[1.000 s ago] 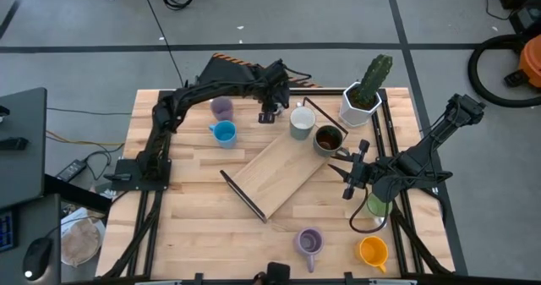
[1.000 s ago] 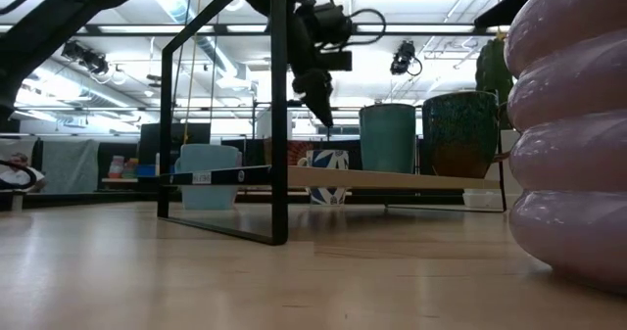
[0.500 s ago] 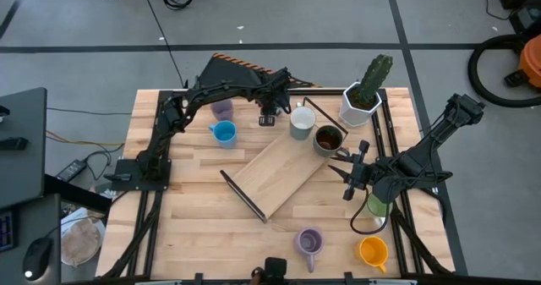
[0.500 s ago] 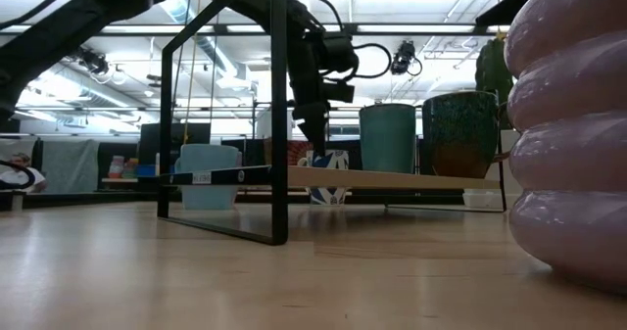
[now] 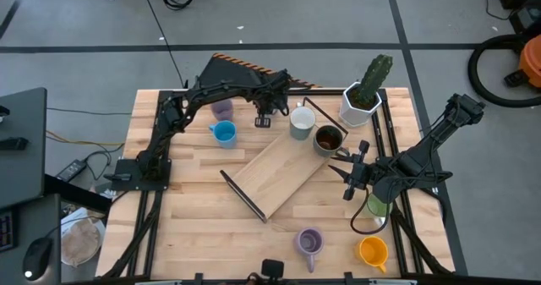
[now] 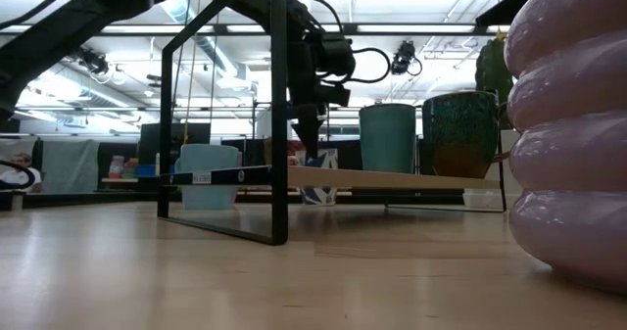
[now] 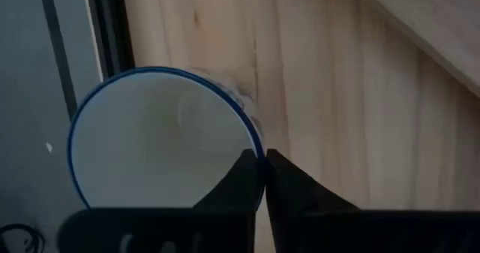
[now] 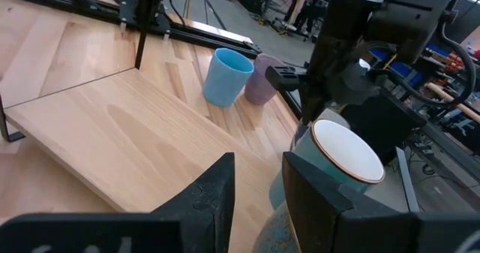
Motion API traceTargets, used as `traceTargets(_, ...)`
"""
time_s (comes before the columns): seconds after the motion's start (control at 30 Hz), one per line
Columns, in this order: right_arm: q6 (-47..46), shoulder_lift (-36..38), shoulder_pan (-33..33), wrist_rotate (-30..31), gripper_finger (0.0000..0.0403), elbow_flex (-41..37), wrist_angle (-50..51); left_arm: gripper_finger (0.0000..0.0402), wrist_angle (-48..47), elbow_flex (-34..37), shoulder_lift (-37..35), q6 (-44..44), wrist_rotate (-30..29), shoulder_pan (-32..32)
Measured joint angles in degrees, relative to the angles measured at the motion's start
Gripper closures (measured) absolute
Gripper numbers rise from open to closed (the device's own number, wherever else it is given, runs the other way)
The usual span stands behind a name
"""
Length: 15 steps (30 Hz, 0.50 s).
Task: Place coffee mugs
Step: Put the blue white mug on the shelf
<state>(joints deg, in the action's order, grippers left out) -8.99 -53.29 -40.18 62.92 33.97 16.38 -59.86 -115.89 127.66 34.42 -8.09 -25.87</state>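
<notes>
A white mug with a blue rim (image 7: 161, 148) stands on the table by the far edge, and its patterned side (image 6: 321, 164) shows behind the board. My left gripper (image 5: 265, 120) (image 7: 262, 167) is over it, shut on its rim. On the slanted wooden board (image 5: 279, 171) stand a grey-green mug (image 5: 302, 123) and a dark brown mug (image 5: 328, 139). My right gripper (image 5: 345, 181) (image 8: 259, 193) hangs open just right of the brown mug, touching nothing. A blue mug (image 5: 224, 133) and a lavender mug (image 5: 221, 109) stand at the far left. My left gripper pinches the white mug's rim (image 7: 257, 144), one finger inside the mug and one outside. The fingers come from above, pointing down. The mug stands upright with its bottom on the table.
A white pot with a cactus (image 5: 362, 99) stands at the far right. A green mug (image 5: 378, 205) sits under my right arm. An orange mug (image 5: 373, 251) and another lavender mug (image 5: 309, 241) stand near the front edge. The board's black frame (image 5: 243, 196) rises at its near end.
My left gripper has gone down onto the white mug and shut on its rim. My right arm has kept still.
</notes>
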Motion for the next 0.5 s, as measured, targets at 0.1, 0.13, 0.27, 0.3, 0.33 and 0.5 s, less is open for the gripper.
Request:
traceTargets(0.1, 0.0, 0.0, 0.0, 0.0, 0.0284, 0.0, 0.0, 0.0384, -1.6, 0.2, -1.7, 0.9, -0.7, 0.5)
traceTargets(0.13, 0.0, 0.0, 0.0, 0.0, 0.0284, 0.0, 0.0, 0.0384, -1.9, 0.2, -3.0, 1.1, -0.9, 0.6)
traceTargets(0.27, 0.0, 0.0, 0.0, 0.0, 0.0284, 0.0, 0.2, 0.0384, -8.6, -0.1, -8.5, 1.3, 0.5, 1.6)
traceTargets(0.3, 0.0, 0.0, 0.0, 0.0, 0.0284, 0.0, 0.2, 0.0384, -10.7, -0.1, -9.3, 1.1, 1.5, 2.1)
traceTargets(0.33, 0.0, 0.0, 0.0, 0.0, 0.0284, 0.0, 0.2, 0.0384, -12.5, 0.0, -9.8, 0.9, 2.7, 2.7)
traceTargets(0.5, 0.1, 0.0, 0.0, 0.0, 0.0284, 0.0, 0.0, 0.0384, -18.1, 0.0, -12.3, 0.8, 5.5, 7.9)
